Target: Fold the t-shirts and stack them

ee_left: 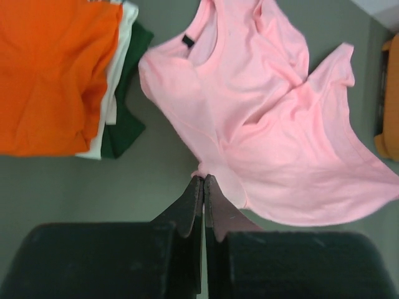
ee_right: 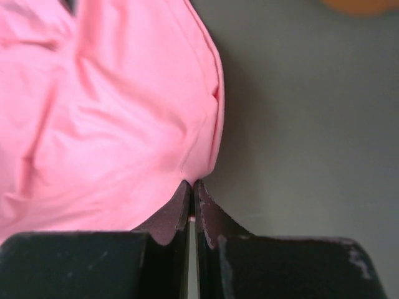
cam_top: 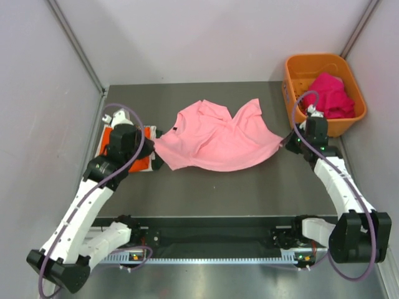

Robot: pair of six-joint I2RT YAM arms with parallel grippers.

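A light pink t-shirt (cam_top: 215,137) lies crumpled in the middle of the table, also in the left wrist view (ee_left: 274,137) and the right wrist view (ee_right: 106,118). My left gripper (cam_top: 157,149) is shut on its left edge, seen in its wrist view (ee_left: 204,179). My right gripper (cam_top: 285,144) is shut on its right corner, seen in its wrist view (ee_right: 190,184). A folded stack sits at the left: a bright orange shirt (ee_left: 53,75) on top of a white shirt (ee_left: 118,56) and a dark green shirt (ee_left: 128,106). Magenta shirts (cam_top: 328,94) lie in the basket.
An orange plastic basket (cam_top: 299,65) stands at the back right, just behind my right gripper. The stack (cam_top: 118,149) is partly hidden under my left arm. Grey walls close in the table on the left, back and right.
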